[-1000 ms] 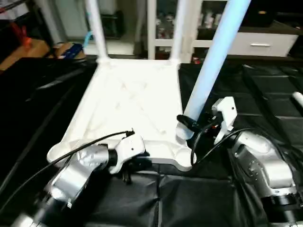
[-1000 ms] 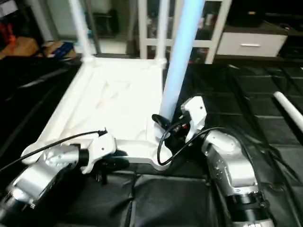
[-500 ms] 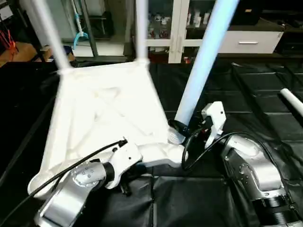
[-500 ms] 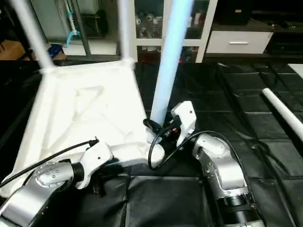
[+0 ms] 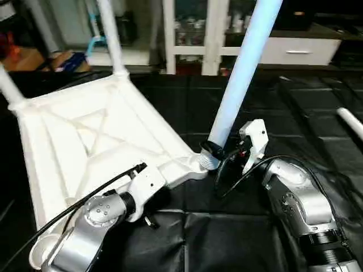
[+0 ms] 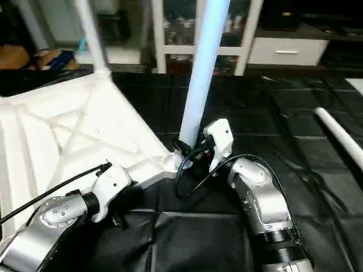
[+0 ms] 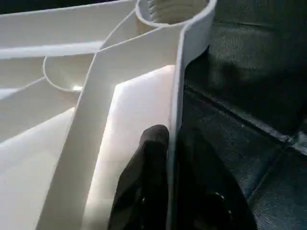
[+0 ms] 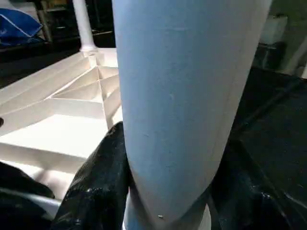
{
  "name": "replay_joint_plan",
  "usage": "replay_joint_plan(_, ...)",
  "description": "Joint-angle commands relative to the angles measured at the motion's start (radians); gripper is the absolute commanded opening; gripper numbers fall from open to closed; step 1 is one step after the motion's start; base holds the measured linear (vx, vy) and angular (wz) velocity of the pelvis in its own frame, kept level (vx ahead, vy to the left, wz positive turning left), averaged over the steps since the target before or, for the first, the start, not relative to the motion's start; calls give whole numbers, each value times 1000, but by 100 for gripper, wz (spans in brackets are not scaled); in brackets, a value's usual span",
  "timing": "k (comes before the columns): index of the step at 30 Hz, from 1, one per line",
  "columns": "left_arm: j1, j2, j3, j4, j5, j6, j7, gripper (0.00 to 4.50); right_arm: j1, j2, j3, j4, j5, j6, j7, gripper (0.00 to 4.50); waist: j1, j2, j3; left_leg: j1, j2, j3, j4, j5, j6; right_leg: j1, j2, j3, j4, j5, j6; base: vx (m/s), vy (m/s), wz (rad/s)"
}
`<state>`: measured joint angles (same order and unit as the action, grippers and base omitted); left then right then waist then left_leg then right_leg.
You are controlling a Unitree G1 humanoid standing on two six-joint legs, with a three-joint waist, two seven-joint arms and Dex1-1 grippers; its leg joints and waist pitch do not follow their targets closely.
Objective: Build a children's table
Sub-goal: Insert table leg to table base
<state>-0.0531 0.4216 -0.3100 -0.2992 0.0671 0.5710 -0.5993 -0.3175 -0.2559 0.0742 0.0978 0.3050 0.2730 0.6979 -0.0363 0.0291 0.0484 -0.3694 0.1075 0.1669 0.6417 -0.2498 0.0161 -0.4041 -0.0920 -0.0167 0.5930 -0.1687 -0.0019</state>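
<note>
The children's table top (image 5: 85, 141) lies upside down on the black mat, its X ribs facing up. Two white legs (image 5: 110, 34) stand screwed into its far corners. My left gripper (image 7: 171, 153) is shut on the top's near rim, one black finger on each side of the wall, close to the right corner's threaded socket (image 7: 172, 9). My right gripper (image 5: 214, 152) is shut on the base of a third leg (image 5: 241, 79), which leans up and to the right. That leg's threaded end sits at the top's right corner socket (image 5: 209, 162). Another leg (image 5: 349, 122) lies loose on the mat at the right.
A white glass-door cabinet (image 5: 193, 34) and a white drawer unit (image 5: 295, 51) stand behind the mat. The black padded mat (image 5: 227, 238) covers the floor around the top. Blue and orange items (image 5: 74, 59) lie at the back left.
The table top has swung round about the corner at the held leg, its far edge going left. My left gripper has moved with the rim and closed further on it. My right gripper keeps hold of the leg.
</note>
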Motion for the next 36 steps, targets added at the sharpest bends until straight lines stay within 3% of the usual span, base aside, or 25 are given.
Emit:
replay_joint_plan(1,13,9,4,-5,-17,13,-20,93,-7,-2,-15,-6,5,-12,-4,188,11,-8,-53,5,104,-42,-103,-110,96,43,-58,30,-50,-92,-292,0,0,0)
replay_joint_plan(4,17,22,6,-10,-12,-4,-30,121,-6,0,-14,-7,7,-10,-5,188,20,-8,-50,8,105,-41,-106,-140,88,41,-57,30,-53,-134,-285,0,0,0)
replay_joint_plan(7,14,25,13,-9,-26,-13,-43,134,-10,0,-15,-2,7,-12,-4,188,24,-7,-48,12,105,-42,-110,-199,51,35,-55,32,-57,-194,-264,0,0,0)
replay_joint_plan(12,-28,31,-13,3,-23,8,-54,148,-19,0,-17,6,6,-15,-3,188,25,-5,-48,11,104,-43,-112,-206,31,36,-55,33,-56,-191,-250,0,0,0)
replay_joint_plan(18,-149,-19,-18,60,-22,55,-36,148,-17,-3,-17,2,6,-16,-3,188,34,-4,-53,10,101,-39,-107,-142,37,43,-57,32,-51,-121,-266,0,0,0)
replay_joint_plan(21,-154,-21,-20,68,-21,54,-35,148,-17,-3,-17,2,6,-16,-3,188,37,-6,-56,8,101,-40,-103,-108,50,46,-59,32,-46,-89,-273,0,0,0)
replay_joint_plan(22,-165,-25,-29,84,-25,73,-42,167,-15,-4,-17,-1,4,-16,-4,188,35,0,-58,8,100,-39,-99,-82,61,47,-58,30,-43,-62,-280,0,0,0)
replay_joint_plan(23,-173,-27,-34,96,-20,84,-38,179,-14,-5,-17,-2,2,-16,-5,188,34,-1,-58,8,100,-39,-99,-78,65,46,-57,30,-44,-55,-283,0,0,0)
replay_joint_plan(25,-185,-28,-43,117,-11,107,-33,183,-13,-8,-18,-3,0,-17,-6,188,36,-3,-56,9,101,-38,-101,-95,68,45,-56,30,-47,-76,-287,0,0,0)
replay_joint_plan(29,-197,-28,-52,137,-4,130,-30,213,-12,-11,-22,-6,2,-14,-7,188,37,-1,-52,11,103,-40,-107,-168,38,44,-56,30,-53,-160,-271,0,0,0)
replay_joint_plan(33,-196,-36,-51,145,-22,132,-44,213,-11,-13,-22,-8,2,-11,-6,188,36,-2,-52,11,102,-41,-109,-196,23,43,-56,31,-56,-185,-259,0,0,0)
replay_joint_plan(36,-187,-70,-28,122,-82,153,-62,213,-12,-14,-24,-9,3,-9,-6,188,38,2,-53,13,103,-40,-109,-188,17,41,-56,31,-55,-161,-263,0,0,0)
